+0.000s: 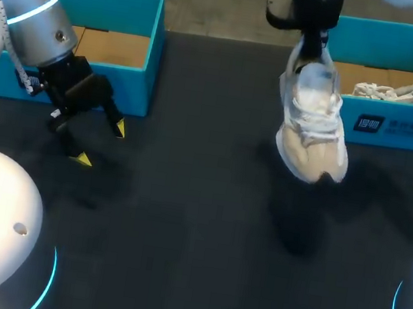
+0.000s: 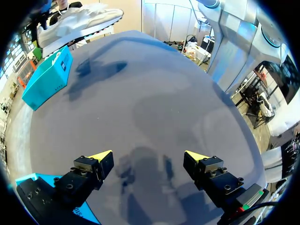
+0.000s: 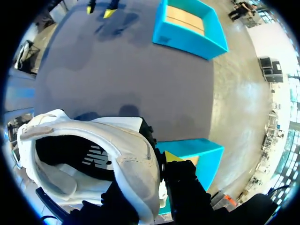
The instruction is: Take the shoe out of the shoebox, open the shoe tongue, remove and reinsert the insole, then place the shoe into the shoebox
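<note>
The right claw (image 3: 159,161) is holding a white lace-up sports shoe (image 1: 314,120) by its back end. Its two fingers are squeezing the heel rim, one on the inside and one on the outside. The shoe is hanging in the air with its toe pointing down at the dark table (image 1: 194,238). It is just in front of the blue cardboard shoebox on the right (image 1: 397,128). Another white shoe (image 1: 398,94) is lying inside that box.

The left claw (image 1: 101,143) is hanging low over the table, well apart from the held shoe. Its fingers are standing wide apart and nothing is between them. Right behind it is sitting a second blue cardboard box (image 1: 115,86), and its brown bottom is showing.
</note>
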Robot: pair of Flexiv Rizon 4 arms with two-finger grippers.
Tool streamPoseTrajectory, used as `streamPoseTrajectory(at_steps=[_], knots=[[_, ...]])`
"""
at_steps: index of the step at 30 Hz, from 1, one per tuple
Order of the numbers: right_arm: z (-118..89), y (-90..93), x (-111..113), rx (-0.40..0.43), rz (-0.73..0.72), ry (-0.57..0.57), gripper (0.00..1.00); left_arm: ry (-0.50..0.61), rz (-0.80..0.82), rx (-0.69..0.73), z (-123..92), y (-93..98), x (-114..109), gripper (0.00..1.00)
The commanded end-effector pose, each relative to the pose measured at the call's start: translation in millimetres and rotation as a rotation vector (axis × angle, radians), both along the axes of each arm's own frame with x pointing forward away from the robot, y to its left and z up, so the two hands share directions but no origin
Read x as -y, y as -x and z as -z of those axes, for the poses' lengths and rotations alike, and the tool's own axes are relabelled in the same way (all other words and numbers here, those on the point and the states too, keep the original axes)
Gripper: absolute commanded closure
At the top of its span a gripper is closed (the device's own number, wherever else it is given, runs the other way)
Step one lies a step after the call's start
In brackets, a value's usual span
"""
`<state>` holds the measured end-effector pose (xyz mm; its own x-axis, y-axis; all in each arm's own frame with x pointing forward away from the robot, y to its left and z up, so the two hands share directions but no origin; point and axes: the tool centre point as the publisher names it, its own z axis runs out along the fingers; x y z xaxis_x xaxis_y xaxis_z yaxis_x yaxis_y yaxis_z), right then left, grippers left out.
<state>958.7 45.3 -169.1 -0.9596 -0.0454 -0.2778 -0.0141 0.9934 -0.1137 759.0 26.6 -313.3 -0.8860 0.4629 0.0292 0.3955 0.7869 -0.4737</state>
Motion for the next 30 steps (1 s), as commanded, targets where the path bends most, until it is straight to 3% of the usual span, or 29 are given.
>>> streamPoseTrajectory(at_steps=[1, 10, 16, 25, 28, 30], knots=[[-17, -22.0, 13, -0.006, 0.022, 0.019, 1.0, -0.002, 0.0, 0.001, 0, 0.7, 0, 0.0], [-19, -67.5, 57, -0.055, 0.115, 0.068, 1.0, -0.002, 0.0, 0.001, 0, 0.7, 0, 0.0], [-15, -88.1, 90, -0.067, 0.311, 0.011, 1.0, -0.002, 0.0, 0.001, 0, 0.7, 0, 0.0], [-19, -106.6, 125, -0.046, 0.512, -0.03, 1.0, -0.002, 0.0, 0.001, 0, 0.7, 0, 0.0], [-22, -105.4, 137, -0.101, 0.702, -0.031, 1.0, -0.002, 0.0, 0.001, 0, 0.7, 0, 0.0], [-22, -105.4, 137, -0.101, 0.702, -0.031, 1.0, -0.002, 0.0, 0.001, 0, 0.7, 0, 0.0]])
